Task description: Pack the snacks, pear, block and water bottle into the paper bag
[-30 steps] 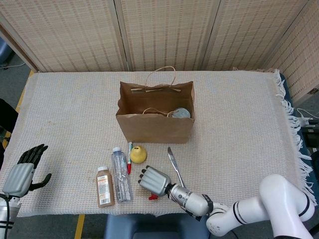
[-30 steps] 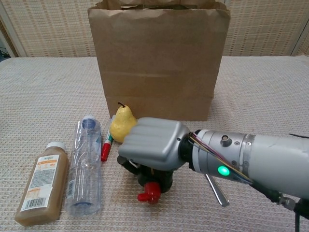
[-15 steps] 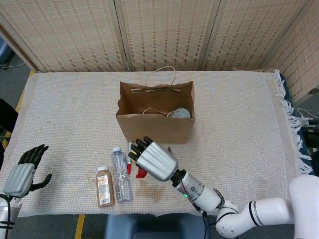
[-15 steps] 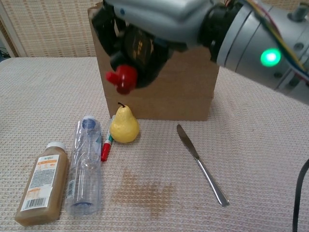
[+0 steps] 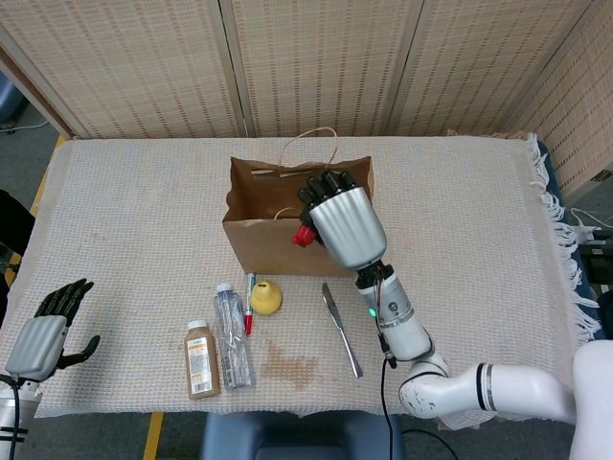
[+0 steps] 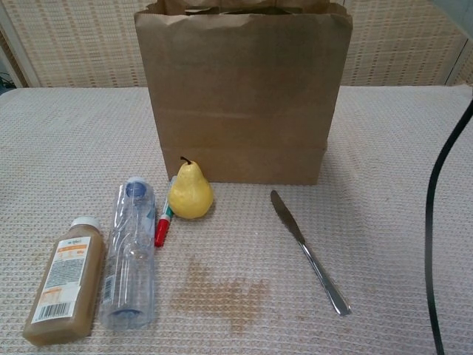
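Note:
My right hand [image 5: 341,222] hangs over the open brown paper bag [image 5: 287,247], gripping a small red block [image 5: 305,236] that peeks out under its fingers. The chest view shows the bag [image 6: 242,96] but not this hand. A yellow pear [image 5: 265,297] [image 6: 190,194] lies just in front of the bag. Left of it a clear water bottle [image 5: 233,335] [image 6: 131,251] lies on its side. My left hand [image 5: 46,331] rests open at the table's near left corner, holding nothing. Something round and grey [image 5: 351,218] sits inside the bag.
A brown juice bottle [image 5: 200,358] [image 6: 64,279] lies left of the water bottle. A red-capped marker [image 5: 249,305] [image 6: 162,222] lies between the water bottle and the pear. A table knife [image 5: 341,329] [image 6: 309,252] lies right of the pear. A damp stain [image 6: 222,288] marks the cloth.
My right hand has lifted the red block from the cloth near the front edge and carried it up and back over the bag's opening. The left hand has not moved.

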Controlling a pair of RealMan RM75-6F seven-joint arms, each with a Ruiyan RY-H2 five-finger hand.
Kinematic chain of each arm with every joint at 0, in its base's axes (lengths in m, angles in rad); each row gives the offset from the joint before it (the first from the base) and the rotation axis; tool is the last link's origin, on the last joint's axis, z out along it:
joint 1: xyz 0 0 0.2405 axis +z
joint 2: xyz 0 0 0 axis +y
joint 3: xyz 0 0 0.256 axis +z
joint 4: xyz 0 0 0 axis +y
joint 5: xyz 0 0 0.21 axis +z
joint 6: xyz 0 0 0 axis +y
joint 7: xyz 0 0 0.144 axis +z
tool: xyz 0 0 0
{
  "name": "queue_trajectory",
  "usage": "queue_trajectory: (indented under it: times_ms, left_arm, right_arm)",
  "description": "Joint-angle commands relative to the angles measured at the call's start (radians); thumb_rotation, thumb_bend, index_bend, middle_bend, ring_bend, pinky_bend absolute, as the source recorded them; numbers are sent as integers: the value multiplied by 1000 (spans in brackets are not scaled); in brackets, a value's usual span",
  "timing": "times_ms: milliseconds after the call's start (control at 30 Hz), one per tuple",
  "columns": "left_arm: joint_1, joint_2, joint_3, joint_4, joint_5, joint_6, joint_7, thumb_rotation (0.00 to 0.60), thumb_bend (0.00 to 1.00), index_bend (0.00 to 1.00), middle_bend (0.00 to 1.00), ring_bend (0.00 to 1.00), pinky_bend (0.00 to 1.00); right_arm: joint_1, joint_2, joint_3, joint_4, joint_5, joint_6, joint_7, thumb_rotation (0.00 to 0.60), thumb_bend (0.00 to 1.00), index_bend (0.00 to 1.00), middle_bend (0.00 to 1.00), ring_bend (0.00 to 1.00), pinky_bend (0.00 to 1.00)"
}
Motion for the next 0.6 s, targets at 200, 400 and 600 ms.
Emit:
queue_trajectory:
  times_ms: [200, 400, 600]
  left_arm:
    - [-1, 1, 0, -1, -1, -5, -4, 600, 345, 0, 0, 0, 69]
    - [-1, 4, -1, -1, -4, -5, -11, 600, 344, 0, 0, 0, 70]
    - [-3, 5, -2, -2, -7, -10, -14, 600, 345, 0, 0, 0, 70]
  right_arm:
    - [62, -89, 60, 167, 125, 2, -92, 600, 328, 634, 559, 496, 607]
    - [84, -134, 75, 198, 250, 15, -206, 600, 202, 287, 342, 236, 471]
    - [97, -142, 71, 192, 300, 39, -269, 600, 118, 93, 202, 118, 382]
